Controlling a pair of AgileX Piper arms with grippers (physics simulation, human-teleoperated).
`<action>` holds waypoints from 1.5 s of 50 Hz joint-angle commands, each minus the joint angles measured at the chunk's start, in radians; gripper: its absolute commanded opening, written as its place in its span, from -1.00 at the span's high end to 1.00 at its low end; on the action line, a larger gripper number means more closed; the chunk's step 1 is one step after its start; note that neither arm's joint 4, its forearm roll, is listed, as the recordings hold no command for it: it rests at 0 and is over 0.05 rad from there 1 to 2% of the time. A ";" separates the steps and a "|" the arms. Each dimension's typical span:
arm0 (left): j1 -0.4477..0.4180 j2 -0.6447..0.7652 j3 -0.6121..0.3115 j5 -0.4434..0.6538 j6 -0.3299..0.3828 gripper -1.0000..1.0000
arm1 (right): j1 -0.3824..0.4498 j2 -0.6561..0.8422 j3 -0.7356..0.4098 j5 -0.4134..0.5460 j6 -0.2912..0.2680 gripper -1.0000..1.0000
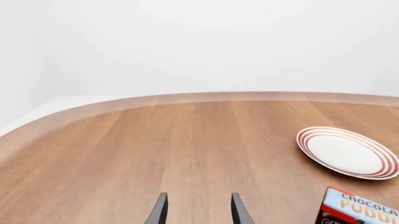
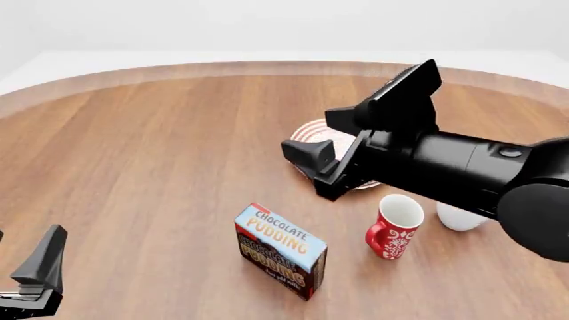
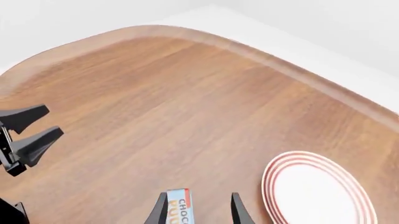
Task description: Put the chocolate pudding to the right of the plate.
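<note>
Nearest me, my left hand sits low at seven o'clock above the counter, its fingers spread with only bare wood between them. Just beyond, near the middle at six o'clock, the chocolate pudding stands on the counter, untouched. A red mug stands at its three o'clock, with a white mug just past that. My right hand hangs spread over the pudding, gripping nothing; its arm reaches in from three o'clock and covers much of the plate, which lies farther out at twelve o'clock from the pudding.
</note>
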 commanded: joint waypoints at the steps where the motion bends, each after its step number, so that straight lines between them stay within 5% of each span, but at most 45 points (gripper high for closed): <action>1: 0.000 0.000 0.000 0.000 0.000 -1.00 | 0.016 0.025 0.070 -0.086 0.043 -1.00; 19: 0.000 0.000 0.000 0.000 0.000 -1.00 | 0.029 0.084 0.087 -0.138 0.056 -1.00; 51: 0.000 0.000 0.000 0.000 0.000 -1.00 | 0.071 0.120 0.083 -0.056 0.034 -1.00; 75: 0.000 0.000 0.000 0.000 0.000 -1.00 | 0.051 0.134 0.173 -0.144 0.078 -1.00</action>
